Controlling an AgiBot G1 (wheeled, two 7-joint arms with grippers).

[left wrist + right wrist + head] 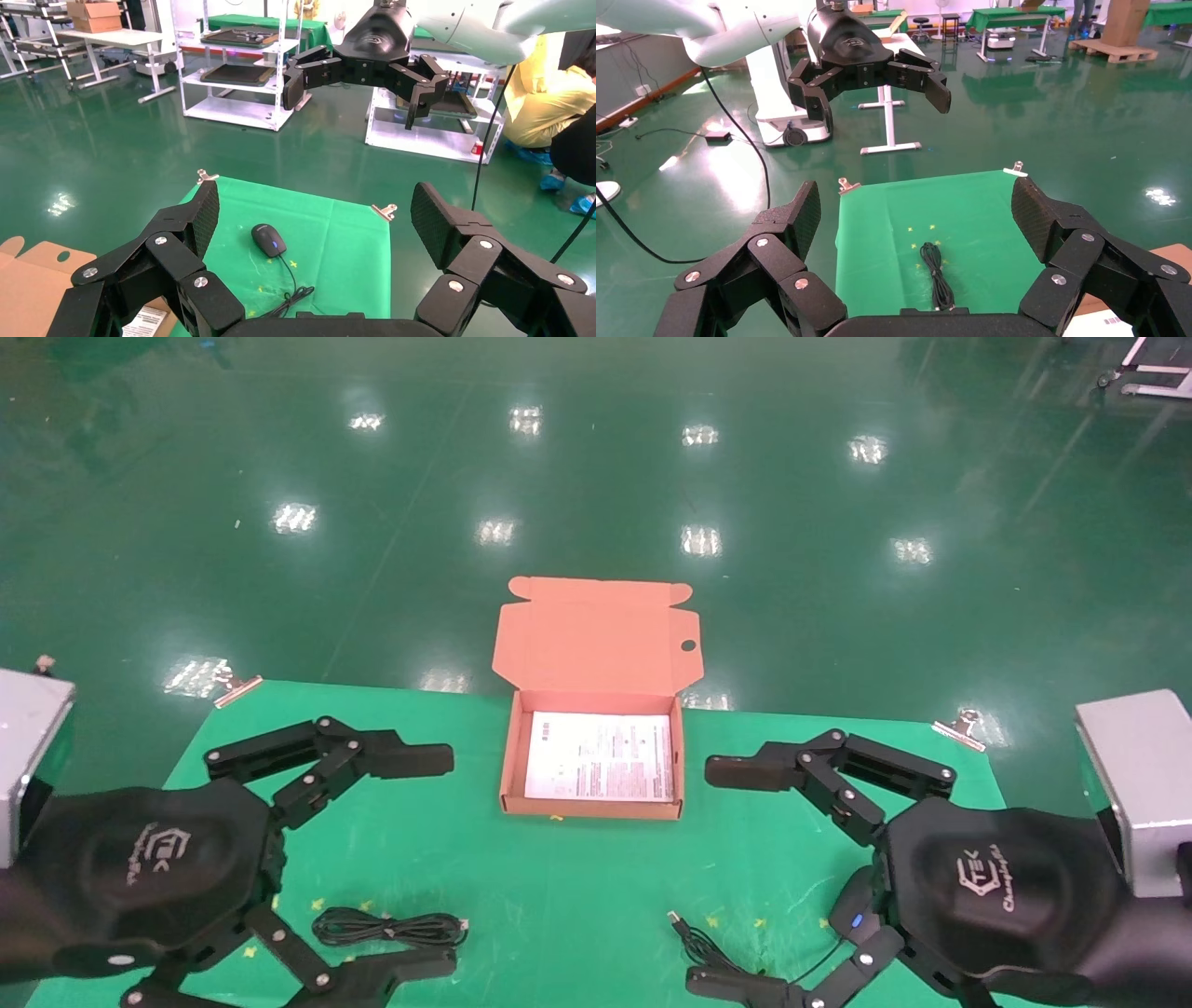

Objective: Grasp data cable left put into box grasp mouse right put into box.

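The open orange-brown box (510,761) stands at the table's middle, lid up, with a white printed sheet inside. The black data cable bundle (391,927) lies on the green cloth near the front left; it also shows in the right wrist view (935,274). The black mouse (857,910) lies front right, partly hidden under my right hand, and its cord (698,943) runs left; it shows whole in the left wrist view (268,240). My left gripper (438,859) hovers open and empty above the cable. My right gripper (715,876) hovers open and empty above the mouse cord.
Green cloth (577,896) covers the table, clipped at the far corners (237,689) (959,728). Grey housings sit at the left edge (28,728) and right edge (1136,775). Beyond the table is glossy green floor. A person in yellow (541,91) crouches far off.
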